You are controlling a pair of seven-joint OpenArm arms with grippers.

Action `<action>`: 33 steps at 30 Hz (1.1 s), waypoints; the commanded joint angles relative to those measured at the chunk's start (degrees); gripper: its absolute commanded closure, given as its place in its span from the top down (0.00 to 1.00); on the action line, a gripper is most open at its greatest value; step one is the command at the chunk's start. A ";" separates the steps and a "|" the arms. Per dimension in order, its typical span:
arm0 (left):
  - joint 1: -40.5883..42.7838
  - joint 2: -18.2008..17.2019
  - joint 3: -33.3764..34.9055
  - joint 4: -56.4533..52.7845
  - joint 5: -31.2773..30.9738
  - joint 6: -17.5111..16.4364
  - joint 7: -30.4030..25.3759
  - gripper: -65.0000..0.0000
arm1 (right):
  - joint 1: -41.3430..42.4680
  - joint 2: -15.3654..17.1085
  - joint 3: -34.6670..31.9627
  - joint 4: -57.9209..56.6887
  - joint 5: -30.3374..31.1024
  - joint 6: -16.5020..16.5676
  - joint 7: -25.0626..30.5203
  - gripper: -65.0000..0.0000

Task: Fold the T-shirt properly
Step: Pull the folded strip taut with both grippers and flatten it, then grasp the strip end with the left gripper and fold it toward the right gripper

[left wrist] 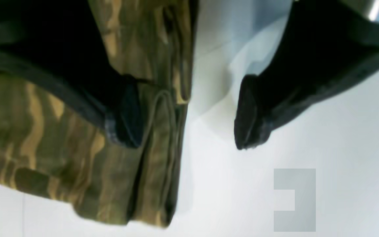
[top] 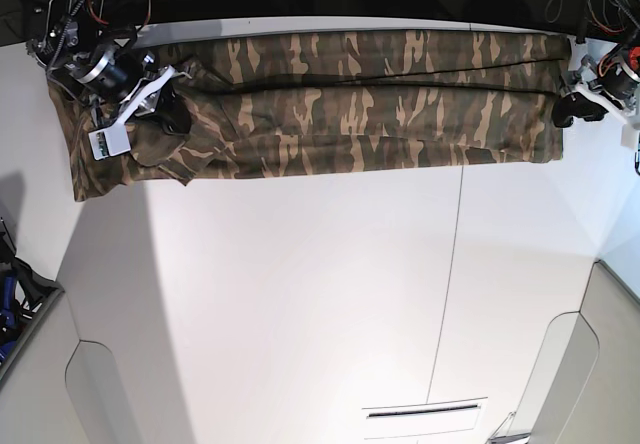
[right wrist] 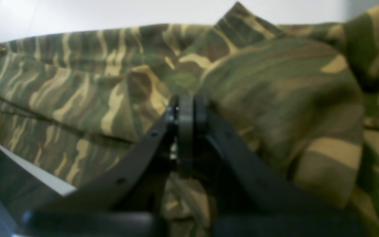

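The T-shirt (top: 350,99) lies stretched in a long folded band across the far part of the white surface (top: 300,304), running from the left side to the right side in the base view. The right claw (right wrist: 186,108) sits over the band's left end, its two dark fingers pressed together with no gap showing between the tips; rumpled camouflage cloth bunches all around them, though whether any fabric is pinched between them cannot be told. The left claw (left wrist: 189,115) is at the band's right end, spread wide. One of its fingers rests on the shirt's layered edge, while the other stands over bare surface just beside that edge, holding nothing.
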 commanded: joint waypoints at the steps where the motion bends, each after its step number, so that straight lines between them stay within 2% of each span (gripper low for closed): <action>1: 0.57 -1.09 -0.42 0.20 -0.31 -1.16 -0.15 0.72 | 0.63 0.46 0.04 0.87 1.11 0.22 1.33 0.00; 6: 4.79 -1.09 -0.24 0.15 -7.23 -5.99 0.00 0.72 | 0.63 0.46 0.04 0.87 1.11 0.22 1.36 0.00; 13: 5.62 -1.11 5.84 0.15 -13.46 -6.42 1.51 0.70 | 0.61 0.46 0.04 0.87 1.62 0.24 1.31 0.00; 15: 4.85 -1.09 7.76 0.17 -13.60 -6.42 -0.68 0.57 | 0.61 0.44 0.04 0.87 1.79 0.22 1.31 0.00; 18: 2.91 -1.05 9.07 0.17 -13.62 -6.42 -2.27 0.26 | 0.59 0.44 0.04 0.87 1.77 0.22 0.96 0.00; 21: 0.79 -0.94 9.11 0.17 -13.55 -6.42 -2.19 0.00 | 0.59 0.46 0.04 0.90 1.77 0.22 -0.04 0.00; 26: -2.12 -1.81 8.83 0.44 -12.28 -6.42 -2.19 0.00 | 0.59 0.48 0.07 2.67 1.77 0.22 -1.11 0.00; 32: -6.49 -7.02 6.91 0.79 -9.84 -6.42 -1.75 0.00 | 0.59 0.46 0.17 8.70 1.81 0.22 -2.23 0.00; 33: -7.21 -8.04 6.91 0.79 -9.07 -5.62 -1.27 0.00 | 0.59 0.46 0.17 9.73 1.79 0.20 -2.36 0.00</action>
